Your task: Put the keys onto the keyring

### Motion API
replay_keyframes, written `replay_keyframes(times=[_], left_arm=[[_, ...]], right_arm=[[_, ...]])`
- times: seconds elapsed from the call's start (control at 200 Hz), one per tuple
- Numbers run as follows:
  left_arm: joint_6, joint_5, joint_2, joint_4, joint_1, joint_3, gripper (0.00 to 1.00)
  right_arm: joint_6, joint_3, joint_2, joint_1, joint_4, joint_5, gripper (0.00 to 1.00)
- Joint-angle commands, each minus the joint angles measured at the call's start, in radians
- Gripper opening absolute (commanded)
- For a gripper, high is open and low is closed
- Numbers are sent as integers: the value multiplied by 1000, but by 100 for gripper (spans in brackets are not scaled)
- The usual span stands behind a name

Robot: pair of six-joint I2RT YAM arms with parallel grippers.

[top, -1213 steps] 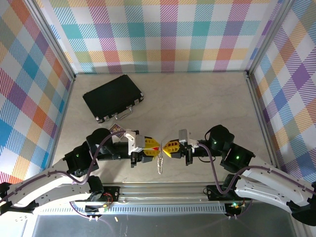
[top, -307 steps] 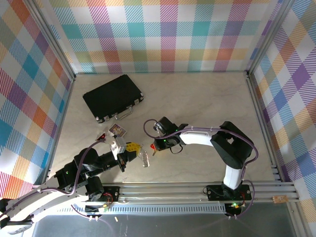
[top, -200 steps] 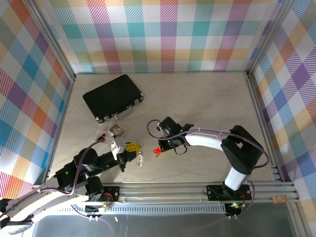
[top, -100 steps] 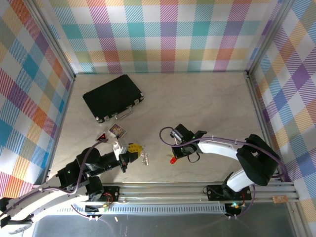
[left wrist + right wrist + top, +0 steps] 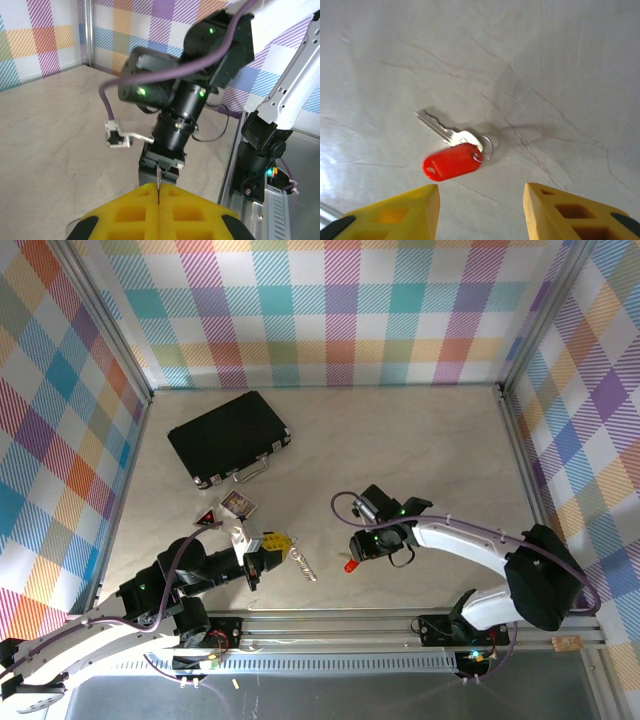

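Your left gripper (image 5: 279, 540): high, near the front edge of the bench (image 5: 430, 450). Jaws pressed together on the keyring (image 5: 304, 566), which juts out toward the right arm. In the left wrist view a thin metal edge stands up between the yellow pads (image 5: 125, 217).

Your right gripper (image 5: 358, 550): jaws about half open, holding nothing, poised over the key (image 5: 451, 161).

Key: flat on the bench, red head toward the camera, silver blade angled up-left, a small ring at the head. It lies well below the keyring, apart from it.

Black case (image 5: 228, 437): far left, well away.
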Motion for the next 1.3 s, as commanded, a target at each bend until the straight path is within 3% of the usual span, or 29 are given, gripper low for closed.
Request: replay_keyframes(times=[0.0, 0.345, 0.56, 1.295], left_arm=[[-10, 24, -18, 56, -8, -8, 0], [-12, 43, -23, 69, -8, -8, 0], [-13, 50, -16, 77, -8, -11, 0], [-10, 55, 3, 83, -8, -13, 0]], right_arm=[[-75, 70, 6, -61, -129, -90, 50], [-143, 113, 187, -208, -99, -349, 48], [-186, 141, 297, -217, -117, -428, 45], [-241, 162, 421, -226, -136, -473, 31]])
